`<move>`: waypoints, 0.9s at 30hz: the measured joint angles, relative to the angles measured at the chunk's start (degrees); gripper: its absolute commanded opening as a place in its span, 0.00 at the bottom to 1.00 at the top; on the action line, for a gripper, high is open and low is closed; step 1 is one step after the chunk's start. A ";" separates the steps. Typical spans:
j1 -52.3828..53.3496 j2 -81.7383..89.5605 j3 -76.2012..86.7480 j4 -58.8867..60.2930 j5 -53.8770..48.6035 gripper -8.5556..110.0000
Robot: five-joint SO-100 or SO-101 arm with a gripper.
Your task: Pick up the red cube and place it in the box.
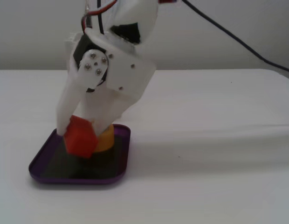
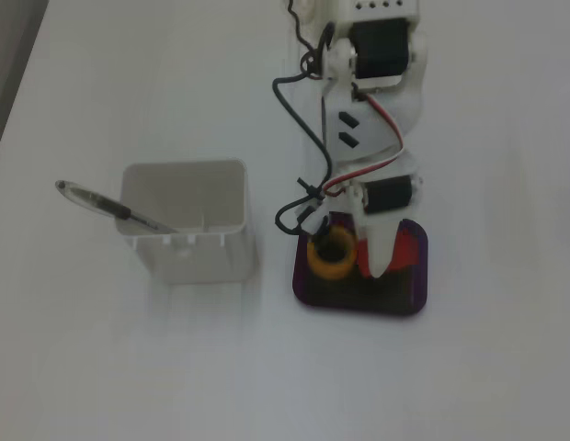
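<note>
Over the box (image 1: 39,165), jaws grip the red cube (image 1: 80,136); no writing legible.

No text, label, brand, number or sign could be read on anything in either fixed view at this moment.

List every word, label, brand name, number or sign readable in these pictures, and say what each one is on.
None can be read. The matte red oblong block, the shallow purple metallic tray, the tall white square container and the white arm's housing show no lettering in both fixed views. The yellow-orange tape roll shows no legible print; the pen is too small to tell.
</note>
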 measured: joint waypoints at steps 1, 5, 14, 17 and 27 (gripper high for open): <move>0.00 -0.70 -0.53 0.00 0.00 0.07; -0.97 -2.02 -0.79 0.00 0.00 0.07; -1.05 -2.55 -0.79 0.00 0.00 0.07; -0.79 -2.55 -0.79 0.00 0.00 0.07; -1.05 -2.55 -1.49 6.15 0.00 0.20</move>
